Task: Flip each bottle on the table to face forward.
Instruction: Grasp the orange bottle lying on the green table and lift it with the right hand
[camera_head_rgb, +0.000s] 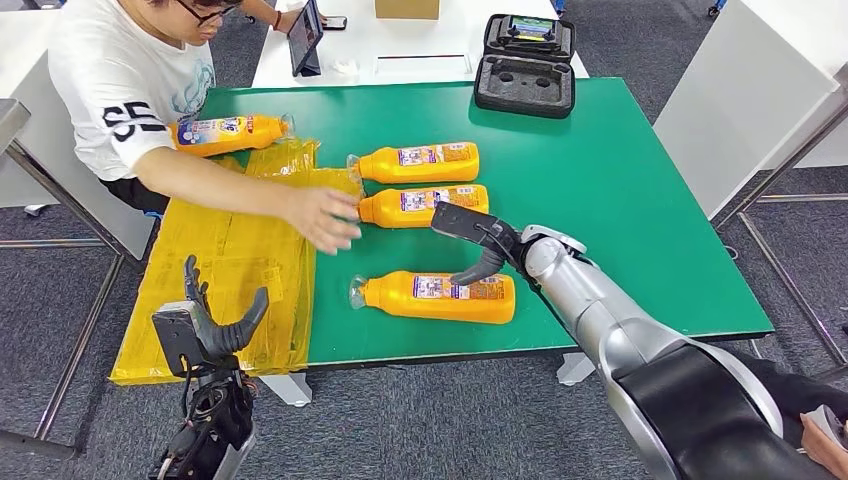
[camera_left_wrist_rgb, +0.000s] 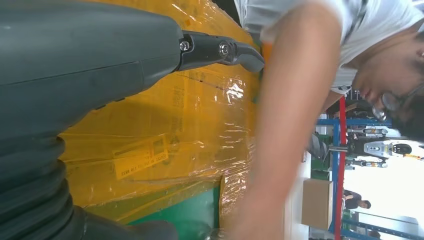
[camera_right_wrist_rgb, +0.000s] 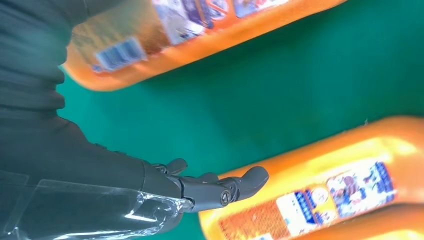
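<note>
A person's arm (camera_head_rgb: 230, 185) reaches across the bottles' (camera_head_rgb: 420, 162) caps; bare green table (camera_head_rgb: 620, 190) lies open rightward.

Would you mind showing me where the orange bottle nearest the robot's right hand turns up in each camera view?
Head view: the nearest bottle lies on the green table, just under the right hand.
Right wrist view: bottle above the fingers, blurred.
Left wrist view: not in it.
Shared landmark: the green table.

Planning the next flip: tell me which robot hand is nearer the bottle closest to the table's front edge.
Right. The right hand hovers just above the nearest bottle; the left hand is off beside the yellow packaging.
</note>
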